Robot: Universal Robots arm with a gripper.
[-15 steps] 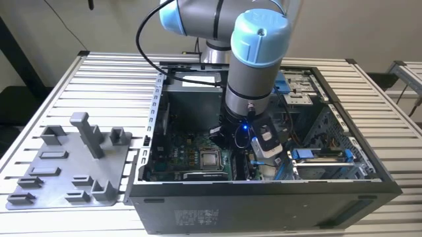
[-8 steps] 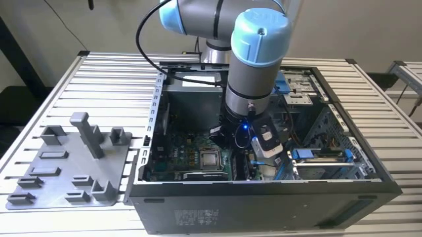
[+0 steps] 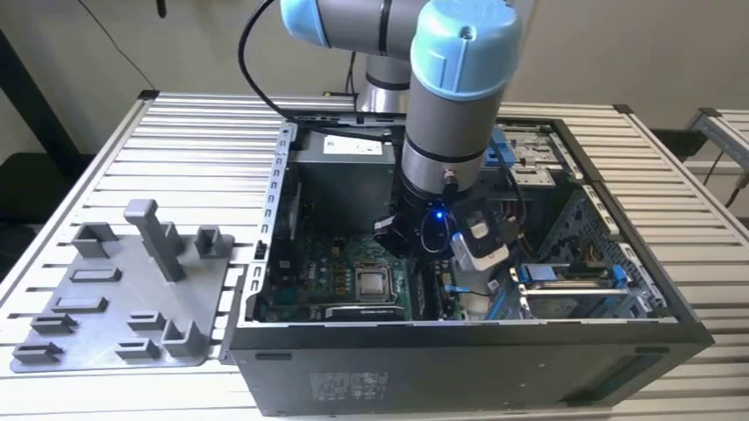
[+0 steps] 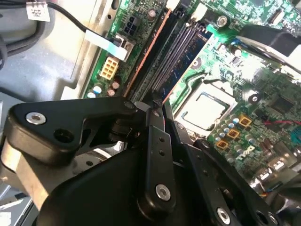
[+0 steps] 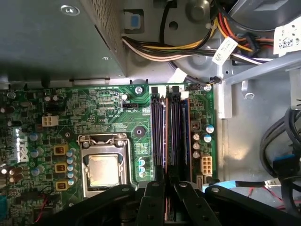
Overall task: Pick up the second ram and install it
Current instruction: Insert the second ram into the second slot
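Hiding the slot ends, jaws (image 5: 165, 197) stand clenched over the second ram (image 5: 184, 134).

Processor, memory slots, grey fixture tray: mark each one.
Processor (image 5: 104, 170): first wrist view, metal lid's middle.
Memory slots (image 5: 157, 132): first wrist view, one of the dark slots.
Grey fixture tray (image 3: 123, 294): exterior view, bare base.

The second ram (image 5: 184, 136) stands on edge in a motherboard slot, thin dark board with coppery edge.

Grey arm (image 3: 445, 132) with pale-blue joint caps, black cable.
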